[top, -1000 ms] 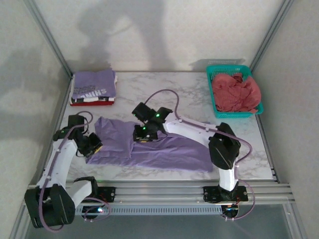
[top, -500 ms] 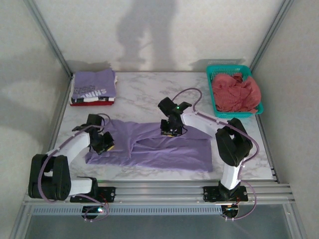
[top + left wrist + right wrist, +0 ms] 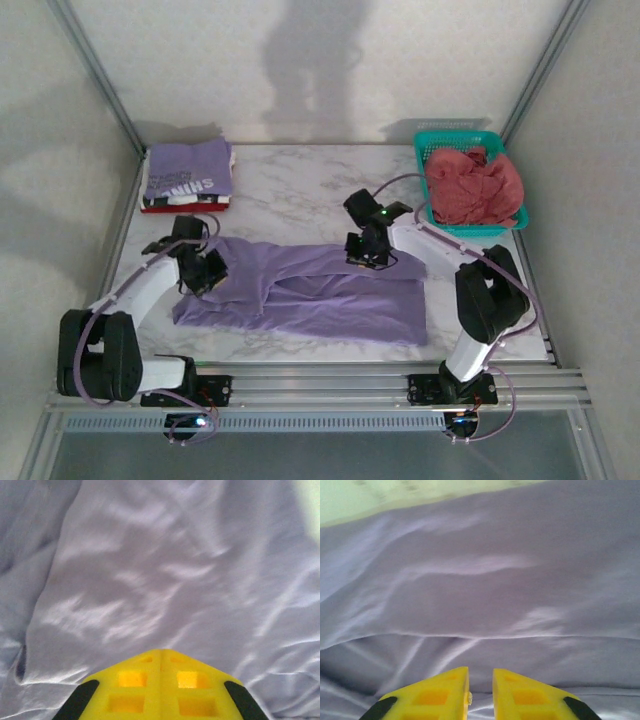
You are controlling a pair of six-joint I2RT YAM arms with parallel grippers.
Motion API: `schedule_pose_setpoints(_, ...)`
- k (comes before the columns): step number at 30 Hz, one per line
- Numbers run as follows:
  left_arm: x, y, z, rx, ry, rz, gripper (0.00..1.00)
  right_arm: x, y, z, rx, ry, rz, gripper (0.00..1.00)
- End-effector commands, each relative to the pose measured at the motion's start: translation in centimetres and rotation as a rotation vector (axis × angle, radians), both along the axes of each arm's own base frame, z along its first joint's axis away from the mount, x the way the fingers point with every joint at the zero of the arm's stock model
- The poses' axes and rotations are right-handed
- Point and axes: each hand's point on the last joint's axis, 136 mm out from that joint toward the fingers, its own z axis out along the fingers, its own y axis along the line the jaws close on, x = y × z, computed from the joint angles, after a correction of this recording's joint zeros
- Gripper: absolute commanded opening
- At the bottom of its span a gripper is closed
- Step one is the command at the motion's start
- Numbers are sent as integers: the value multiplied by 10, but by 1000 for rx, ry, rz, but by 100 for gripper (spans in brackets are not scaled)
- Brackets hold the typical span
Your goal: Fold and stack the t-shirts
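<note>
1. Table (image 3: pixel 300 185): marble-patterned top inside a walled enclosure.

2. Lavender tee (image 3: pixel 330 300): lies spread across the near middle of the table, wrinkled, long axis left to right. A fold of its own fabric lies over its middle. Its left edge is near the left arm; its right edge ends short of the right arm's base.

3. Left gripper (image 3: pixel 205 270): sits over the left end of the lavender tee, at the fabric. In the left wrist view the yellow fingers (image 3: pixel 132 680) meet at the tip with no gap, so the jaws are clenched. Whether cloth is caught between them cannot be told.

4. Right gripper (image 3: pixel 368 252): sits over the far edge of the lavender tee, right of centre. In the right wrist view the fingers (image 3: pixel 440 692) stand a narrow slit apart, with lavender fabric just beyond the tips. They do not pinch the fabric.

5. Folded stack (image 3: pixel 188 178): rests at the far left corner, well apart from the lavender tee. A purple tee with white lettering lies on top; red, white and black layers show beneath it.

6. Basket (image 3: pixel 430 150): teal, at the far right corner. A crumpled coral-pink tee (image 3: pixel 472 187) lies in it.
</note>
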Motion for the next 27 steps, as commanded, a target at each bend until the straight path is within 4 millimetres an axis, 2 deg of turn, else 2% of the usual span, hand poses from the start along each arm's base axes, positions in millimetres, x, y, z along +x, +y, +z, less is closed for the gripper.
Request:
schedule_pose_setpoints(1, 1, -1, 2, 28, 13, -10, 0, -4, -23, -9, -34, 11, -33, 16)
schedule_pose_setpoints(4, 4, -17, -20, 0, 52, -53, 0, -7, -39, -28, -27, 48, -84, 8)
schedule_pose_setpoints(7, 8, -29, -31, 21, 60, -86, 0, -8, -48, -43, 16, 70, -129, 3)
schedule_pose_setpoints(12, 8, -35, -51, 70, 94, -122, 0, -15, -58, -58, 6, 92, -167, 1)
schedule_pose_setpoints(17, 11, -44, -70, 53, 107, -151, 0, -35, -83, -74, -80, 140, -258, 1)
schedule_pose_setpoints(21, 25, -56, -78, 41, 109, -183, 0, -52, -100, -79, -118, 154, -354, 0)
schedule_pose_setpoints(24, 35, -63, -86, 57, 148, -211, 0, -64, -106, -78, -59, 107, -459, 0)
schedule_pose_setpoints(27, 55, -75, -86, 62, 124, -230, 0, -74, -114, -71, -50, 83, -505, 0)
